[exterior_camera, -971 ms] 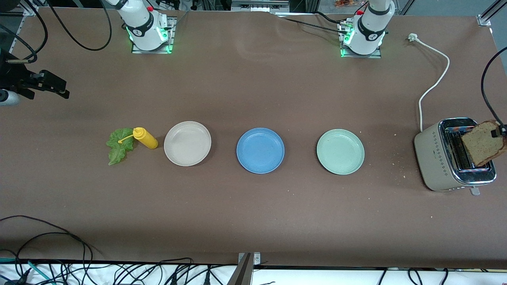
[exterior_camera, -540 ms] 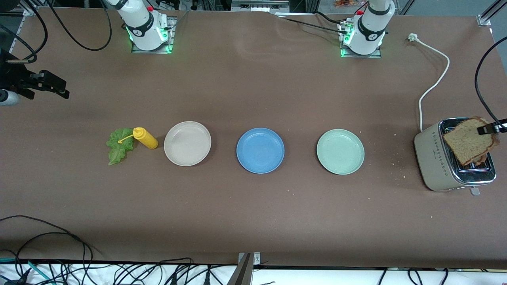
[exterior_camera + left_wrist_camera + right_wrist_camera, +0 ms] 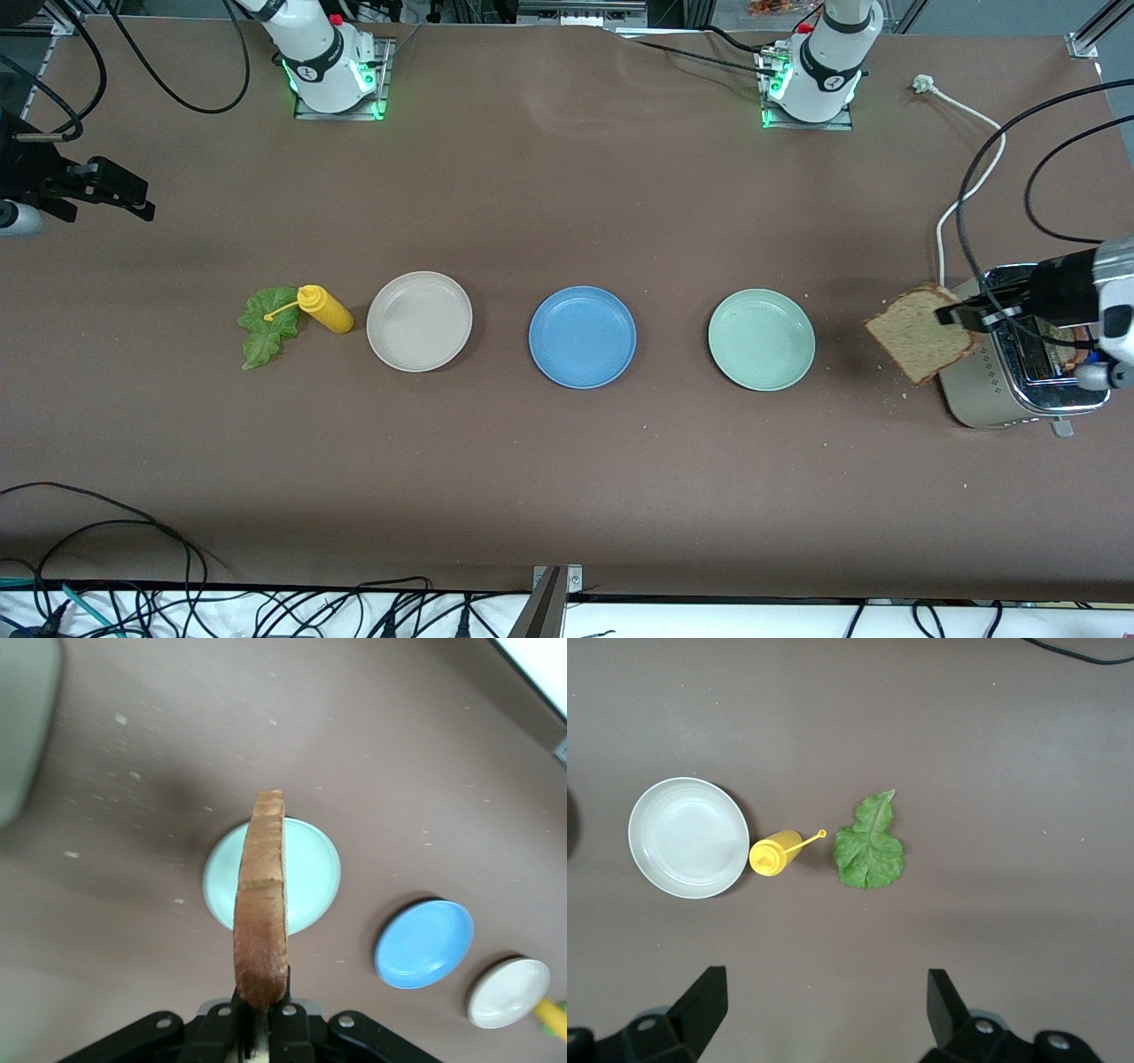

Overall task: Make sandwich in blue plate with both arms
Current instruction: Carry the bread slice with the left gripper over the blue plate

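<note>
while the left gripper (image 3: 961, 316) hung pointing mostly down beside the toaster (image 3: 1019, 363), clamped on a bread slice (image 3: 917, 334), the right gripper (image 3: 824, 1001) waited agape.

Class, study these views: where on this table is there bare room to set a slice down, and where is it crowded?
Bare brown table lies nearer the camera than the row of beige plate, blue plate and green plate. Narrower gaps separate the plates. It is crowded around the toaster, and where the mustard bottle touches the lettuce.

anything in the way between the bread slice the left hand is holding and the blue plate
Only the pale green plate lies between. The left hand holds the bread slice in the air beside the toaster, so it can pass above that plate to the blue plate.
</note>
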You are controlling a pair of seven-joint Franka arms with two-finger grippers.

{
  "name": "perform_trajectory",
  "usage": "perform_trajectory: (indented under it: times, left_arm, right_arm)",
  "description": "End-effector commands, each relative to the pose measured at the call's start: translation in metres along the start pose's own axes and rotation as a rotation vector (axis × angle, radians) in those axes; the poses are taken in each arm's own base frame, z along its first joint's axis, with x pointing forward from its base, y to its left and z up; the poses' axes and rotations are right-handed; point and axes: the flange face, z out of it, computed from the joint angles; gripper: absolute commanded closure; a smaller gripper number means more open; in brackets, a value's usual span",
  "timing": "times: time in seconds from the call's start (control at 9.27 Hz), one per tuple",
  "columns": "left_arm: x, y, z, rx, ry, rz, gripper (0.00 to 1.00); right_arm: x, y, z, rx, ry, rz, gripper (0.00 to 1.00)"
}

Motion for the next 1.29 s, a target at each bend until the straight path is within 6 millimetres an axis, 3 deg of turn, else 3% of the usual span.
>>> perform_trajectory:
  times: [0.0,0.32,0.65,0.97,1.19]
  left_arm:
    - [-0.012,0.052,0.042,-0.121,-0.022,-0.097,1.0]
    - [-0.046,0.12,0.118,-0.188,-0.006,-0.11,1.0]
    - [-0.095,0.181,0.187,-0.282,-0.035,-0.1,1.0]
    - [-0.133,0.226,0.264,-0.259,-0.049,-0.085,1.0]
    - [-0.145,0.244,0.301,-0.274,-0.013,-0.096,1.0]
  right_arm:
    - [-0.003,0.001,-0.006,-0.009,0.0,0.008,0.0]
    - [-0.003,0.001,-0.006,-0.007,0.0,0.008,0.0]
    - [0.0,0.002,0.0,-0.016,-0.011,0.008,0.0]
    - [-0.002,0.006,0.004,-0.012,-0.028,0.017,0.0]
    - [0.003,0.007,0.012,-0.013,-0.048,0.003,0.0]
